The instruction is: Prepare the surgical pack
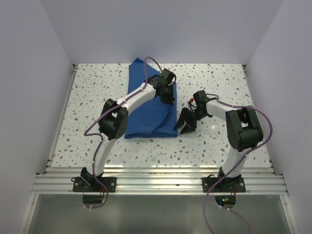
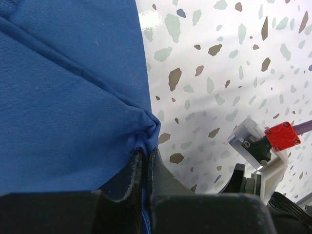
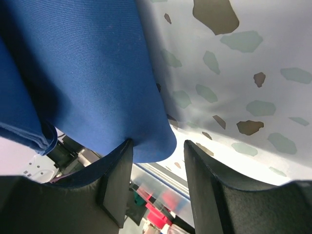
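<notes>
The surgical pack's royal-blue cloth drape [image 1: 148,109] lies folded on the speckled table, left of centre. My left gripper [image 1: 167,96] is at the drape's right edge. In the left wrist view it [image 2: 145,155] is shut on a bunched pinch of the blue cloth [image 2: 68,97]. My right gripper [image 1: 185,125] hovers at the drape's near right corner. The right wrist view shows it [image 3: 157,144] open, with the rounded corner of the cloth [image 3: 97,73] hanging between its fingers and resting against the left finger [image 3: 117,180].
White walls close in the speckled table [image 1: 219,83] at the back and both sides. An aluminium rail [image 1: 161,175] runs along the near edge. The right arm's wrist, with a red block [image 2: 282,136], sits close beside my left gripper.
</notes>
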Available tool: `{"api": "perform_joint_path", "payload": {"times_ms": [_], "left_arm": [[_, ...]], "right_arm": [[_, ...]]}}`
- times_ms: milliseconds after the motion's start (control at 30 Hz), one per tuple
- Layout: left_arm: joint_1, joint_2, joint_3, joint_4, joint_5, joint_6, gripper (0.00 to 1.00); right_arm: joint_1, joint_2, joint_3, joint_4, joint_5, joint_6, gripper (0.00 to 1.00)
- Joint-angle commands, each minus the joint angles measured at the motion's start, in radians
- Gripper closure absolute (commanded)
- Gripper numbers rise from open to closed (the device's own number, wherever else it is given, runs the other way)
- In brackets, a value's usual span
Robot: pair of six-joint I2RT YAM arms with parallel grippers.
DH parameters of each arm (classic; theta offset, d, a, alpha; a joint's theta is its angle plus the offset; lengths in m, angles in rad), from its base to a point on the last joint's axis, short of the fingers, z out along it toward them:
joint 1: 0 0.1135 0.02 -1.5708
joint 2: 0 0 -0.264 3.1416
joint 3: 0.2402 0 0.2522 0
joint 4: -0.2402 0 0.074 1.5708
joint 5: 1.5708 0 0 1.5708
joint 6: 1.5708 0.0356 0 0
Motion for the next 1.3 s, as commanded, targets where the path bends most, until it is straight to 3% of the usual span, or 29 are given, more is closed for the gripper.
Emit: {"api": "perform_joint_path", "payload": {"times_ms": [0,567,667,700,900,1133,1233,1267], "left_arm": [[-0.013,0.014,0.064,0.12,0.053,-0.005,1.0],[-0.013,0.058,0.09,0.136,0.102,0.009,1.0],[-0.013,0.04,0.06,0.133,0.116,0.035,0.81],[-0.01,0.029,0.049,0.141,0.122,0.059,0.66],[0.012,-0.127,-0.051,0.161,0.092,0.157,0.32],[0.099,-0.322,-0.18,0.124,0.041,0.24,0.32],[0.163,-0.434,-0.296,0.132,0.068,0.271,0.48],[0.201,-0.456,-0.374,0.155,0.087,0.274,0.63]], "right_arm": [[0.014,0.01,0.005,0.015,-0.025,0.012,0.5],[0.046,0.033,0.043,-0.006,-0.004,0.003,0.5],[0.043,0.024,0.08,-0.052,0.018,-0.027,0.5],[0.041,0.021,0.103,-0.08,0.039,-0.046,0.5],[-0.002,-0.01,0.17,-0.154,0.073,-0.09,0.5],[-0.049,-0.036,0.287,-0.259,0.14,-0.141,0.49],[-0.052,-0.025,0.38,-0.284,0.124,-0.166,0.49],[-0.052,-0.01,0.399,-0.266,0.098,-0.161,0.5]]}}
